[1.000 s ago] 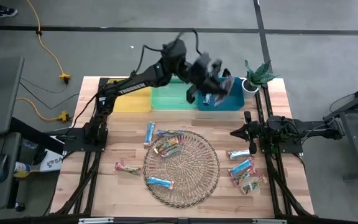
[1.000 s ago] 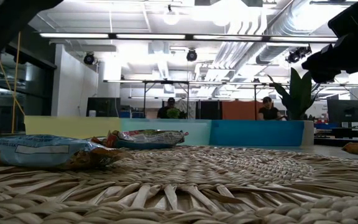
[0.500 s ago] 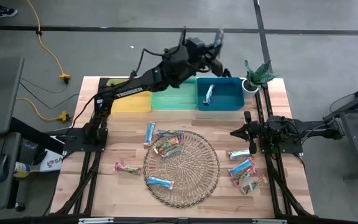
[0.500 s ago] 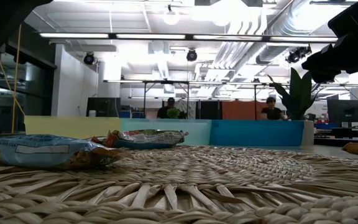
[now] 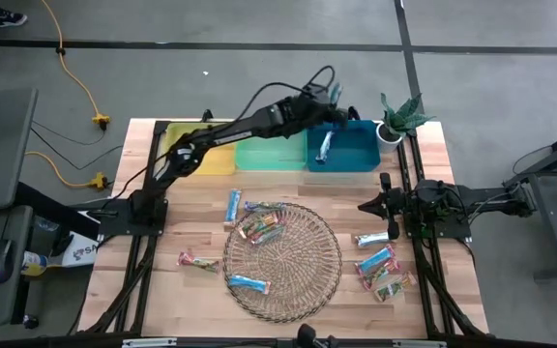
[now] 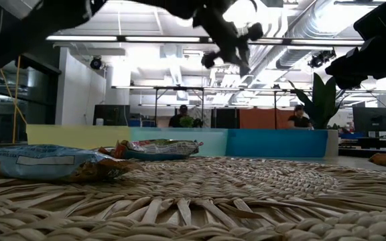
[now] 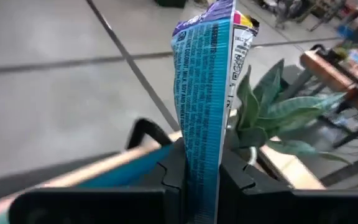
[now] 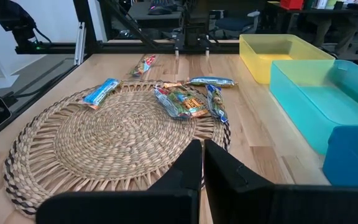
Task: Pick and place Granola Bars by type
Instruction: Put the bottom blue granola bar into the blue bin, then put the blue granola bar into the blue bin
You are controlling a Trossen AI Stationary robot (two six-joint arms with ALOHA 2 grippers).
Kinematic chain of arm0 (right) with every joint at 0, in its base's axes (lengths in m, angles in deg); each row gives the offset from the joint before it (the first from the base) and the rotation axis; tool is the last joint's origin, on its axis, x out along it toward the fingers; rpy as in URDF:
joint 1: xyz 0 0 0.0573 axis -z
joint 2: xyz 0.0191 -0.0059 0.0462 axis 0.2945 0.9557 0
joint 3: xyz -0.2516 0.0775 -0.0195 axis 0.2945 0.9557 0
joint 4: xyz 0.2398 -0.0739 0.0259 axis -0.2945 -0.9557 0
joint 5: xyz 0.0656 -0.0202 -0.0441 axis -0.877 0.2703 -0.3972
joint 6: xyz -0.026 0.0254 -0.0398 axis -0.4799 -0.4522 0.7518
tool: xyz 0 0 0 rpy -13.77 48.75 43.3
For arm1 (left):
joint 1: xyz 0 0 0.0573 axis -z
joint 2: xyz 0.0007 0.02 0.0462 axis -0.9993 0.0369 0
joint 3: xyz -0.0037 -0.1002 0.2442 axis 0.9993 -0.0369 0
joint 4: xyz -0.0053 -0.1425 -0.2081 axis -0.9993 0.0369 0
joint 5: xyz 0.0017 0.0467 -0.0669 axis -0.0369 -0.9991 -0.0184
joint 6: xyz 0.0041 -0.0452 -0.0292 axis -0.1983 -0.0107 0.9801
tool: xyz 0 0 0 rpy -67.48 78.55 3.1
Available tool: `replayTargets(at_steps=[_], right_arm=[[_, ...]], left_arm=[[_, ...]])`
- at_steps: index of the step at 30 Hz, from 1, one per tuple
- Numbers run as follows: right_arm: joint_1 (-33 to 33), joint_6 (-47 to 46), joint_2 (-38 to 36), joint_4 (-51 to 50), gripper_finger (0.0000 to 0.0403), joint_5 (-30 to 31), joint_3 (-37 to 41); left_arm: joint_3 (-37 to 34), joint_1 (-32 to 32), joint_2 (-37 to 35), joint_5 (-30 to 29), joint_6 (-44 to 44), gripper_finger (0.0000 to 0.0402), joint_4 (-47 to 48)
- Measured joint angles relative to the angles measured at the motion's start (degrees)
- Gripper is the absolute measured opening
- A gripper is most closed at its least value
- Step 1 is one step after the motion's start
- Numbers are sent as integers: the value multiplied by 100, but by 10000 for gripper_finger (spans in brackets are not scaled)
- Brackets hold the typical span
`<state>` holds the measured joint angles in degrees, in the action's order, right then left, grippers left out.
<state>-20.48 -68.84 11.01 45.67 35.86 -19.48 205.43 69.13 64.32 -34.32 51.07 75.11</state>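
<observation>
Holding 1 blue bar (image 7: 207, 93) pinched upright, the left tool (image 5: 335, 97) hung over the blue bin (image 5: 361, 158).
1 bar (image 5: 324, 146) lay inside it; the right tool (image 5: 368, 205), pressed together, waited by the wicker tray (image 5: 303, 280).

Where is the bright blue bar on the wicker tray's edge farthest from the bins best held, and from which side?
Probably across the short width of the bright blue wrapped bar, mid-length, from straight above: it lies flat on the round wicker tray, nothing touching it. The left gripper over the blue bin holds another bar; the right gripper waits.
</observation>
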Motion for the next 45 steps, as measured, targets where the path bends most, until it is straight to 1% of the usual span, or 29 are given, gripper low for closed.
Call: replayTargets(at_steps=[3, 7, 11, 17, 21, 24, 26, 28, 31, 35, 39, 41, 45], right_arm=[[-1, -1, -1, -4, 0, 0, 0], [0, 0, -2, 5, 0, 0, 0], [-2, 0, -2, 0, 0, 0, 0], [-1, -1, -1, 1, 0, 0, 0], [-1, -1, -1, 1, 0, -1, 0], [0, 0, 0, 0, 0, 0, 0], [0, -2, 0, 0, 0, 0, 0], [-2, -2, 0, 0, 0, 0, 0], [-1, -1, -1, 0, 0, 0, 0], [-1, -2, 0, 0, 0, 0, 0], [-2, -2, -2, 0, 0, 2, 0], [-2, 0, 0, 0, 0, 0, 0], [-2, -2, 0, 0, 0, 1, 0]], left_arm=[[6, 0, 239, 304, 351, 41, 57], [6, 6, 545, 343, 458, 41, 111], [6, -3, 760, 607, 877, 41, 356], [6, -36, 1038, 634, 1045, 42, 717], [6, -156, 1225, 1189, 1444, 42, 867], [-5, -285, 1358, 1684, 1590, 47, 750], [-5, -359, 1364, 1892, 1609, 59, 694], [-3, -404, 1341, 1919, 1599, 77, 665], [-3, -460, 1336, 1985, 1567, 115, 663], [-1, -501, 1336, 2240, 1581, 173, 682], [-1, -488, 1336, 2247, 1587, 219, 661], [-1, -488, 1336, 2323, 1549, 234, 523], [-1, -552, 1286, 2875, 1310, 243, 175]])
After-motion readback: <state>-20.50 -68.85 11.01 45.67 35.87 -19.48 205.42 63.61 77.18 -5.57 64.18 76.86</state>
